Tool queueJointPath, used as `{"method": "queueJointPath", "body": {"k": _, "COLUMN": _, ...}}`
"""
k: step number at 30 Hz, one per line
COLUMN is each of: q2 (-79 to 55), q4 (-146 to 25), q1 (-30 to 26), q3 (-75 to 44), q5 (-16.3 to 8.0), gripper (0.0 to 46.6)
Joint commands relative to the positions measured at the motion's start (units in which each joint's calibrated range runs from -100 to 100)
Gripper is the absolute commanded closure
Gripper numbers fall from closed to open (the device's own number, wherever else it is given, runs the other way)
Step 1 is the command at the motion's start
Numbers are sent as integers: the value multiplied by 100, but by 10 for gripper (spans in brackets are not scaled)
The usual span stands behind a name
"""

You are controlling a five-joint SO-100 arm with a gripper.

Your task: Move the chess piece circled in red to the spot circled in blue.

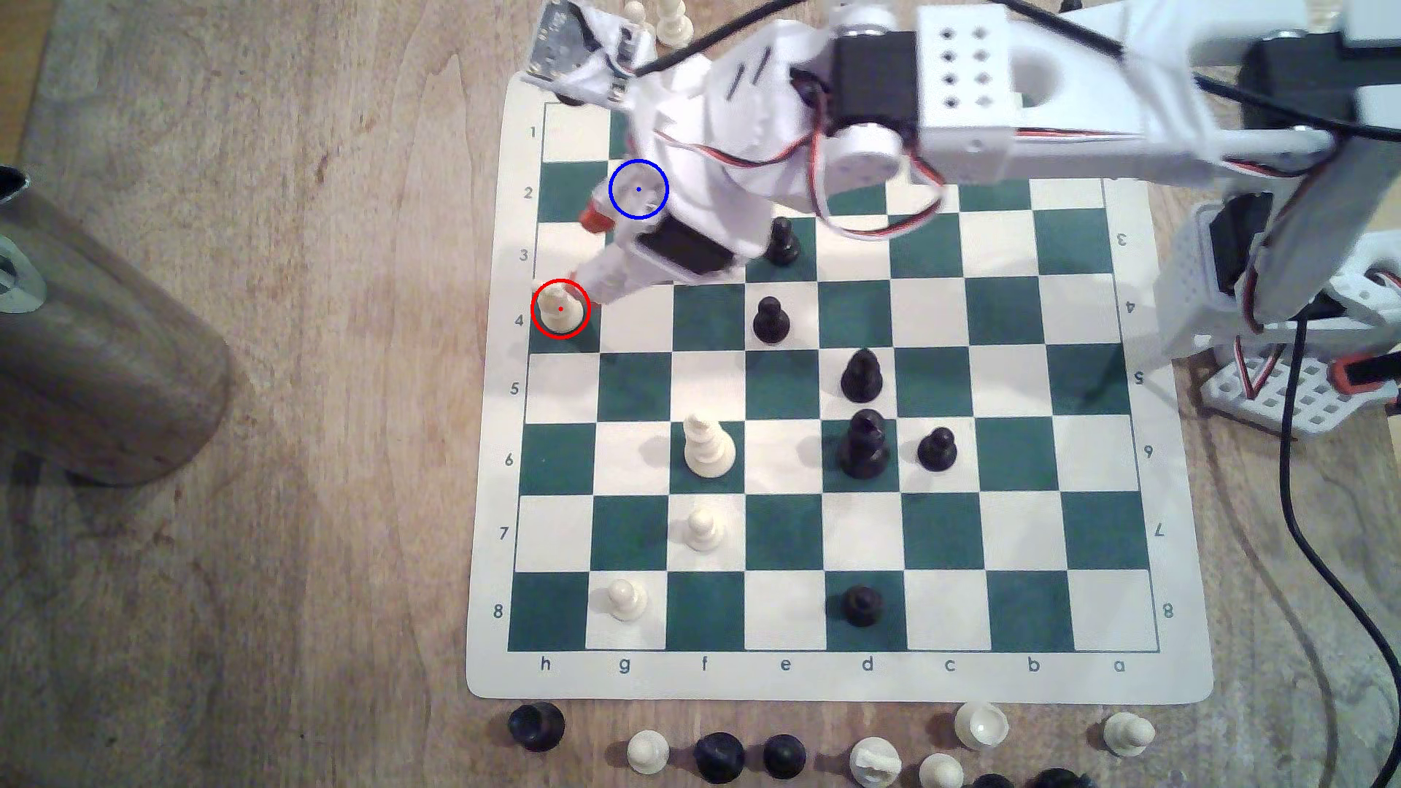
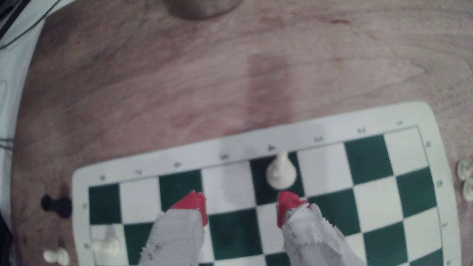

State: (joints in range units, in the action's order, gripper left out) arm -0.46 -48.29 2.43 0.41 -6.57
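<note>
The chess piece circled in red (image 1: 560,309) is a cream piece standing upright on a green square at the board's edge on the exterior view's left, in row 4. The wrist view has the same piece (image 2: 280,172) just beyond one red fingertip (image 2: 288,204), not between the fingers. My gripper (image 1: 587,250) hangs open over rows 2 to 4 with nothing in it, and its nearer tip is still higher than the piece. In the wrist view the gripper (image 2: 242,207) spreads its paper-wrapped fingers about two squares apart. The spot circled in blue (image 1: 625,189) is a cream square in row 2, hidden beneath my gripper.
Black pawns (image 1: 781,242) (image 1: 771,320) stand close to my arm on the exterior view's right. A tall cream piece (image 1: 706,448) and cream pawns sit farther down the board. A metal cylinder (image 1: 98,348) lies off the board at the left. Captured pieces (image 1: 720,754) line the near edge.
</note>
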Motion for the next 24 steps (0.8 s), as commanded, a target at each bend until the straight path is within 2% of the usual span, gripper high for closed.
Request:
{"method": "queueJointPath", "body": {"k": 1, "q2": -234, "q4": -36, "q1": 120, "q3": -775, "q5": 20, "gripper": 310}}
{"method": "queueJointPath", "body": {"k": 10, "q2": -1134, "q4": 316, "q1": 269, "q3": -1138, "q5": 29, "gripper": 297}}
{"method": "queueJointPath", "body": {"k": 24, "q2": -1728, "q4": 1004, "q1": 269, "q3": -1228, "q5": -20, "gripper": 291}}
